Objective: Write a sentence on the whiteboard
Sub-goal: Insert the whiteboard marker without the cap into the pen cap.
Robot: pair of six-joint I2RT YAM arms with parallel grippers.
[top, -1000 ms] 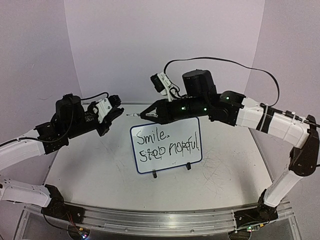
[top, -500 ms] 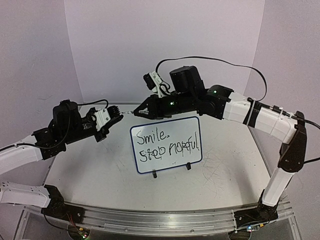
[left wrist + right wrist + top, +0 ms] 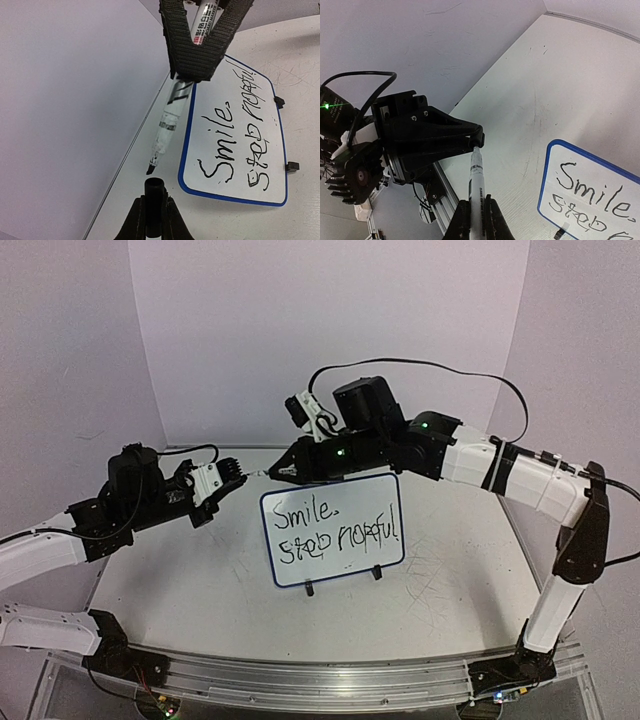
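Observation:
The whiteboard (image 3: 372, 497) stands upright on two black clip feet at mid table, and the sentence (image 3: 335, 525) fills it in two black lines. My right gripper (image 3: 284, 469) is shut on a white marker (image 3: 476, 180), uncapped, with its black tip (image 3: 150, 167) pointing left. Just left of the board's top corner, my left gripper (image 3: 241, 472) is shut on the black marker cap (image 3: 154, 192). The cap's open mouth faces the tip, a small gap away. The board (image 3: 239, 185) and its sentence (image 3: 235, 140) lie to the right of my left gripper.
A white wall rises behind the table, with its corner seam (image 3: 135, 145) close to the left of the marker. The right arm's black cable (image 3: 440, 365) loops above the arm. Faint grey scribble marks (image 3: 440, 570) cover the tabletop right of the board.
My right arm swung left, carrying the marker tip towards the left gripper. The left gripper dropped slightly, so the gap between cap and tip has narrowed. The board is unchanged.

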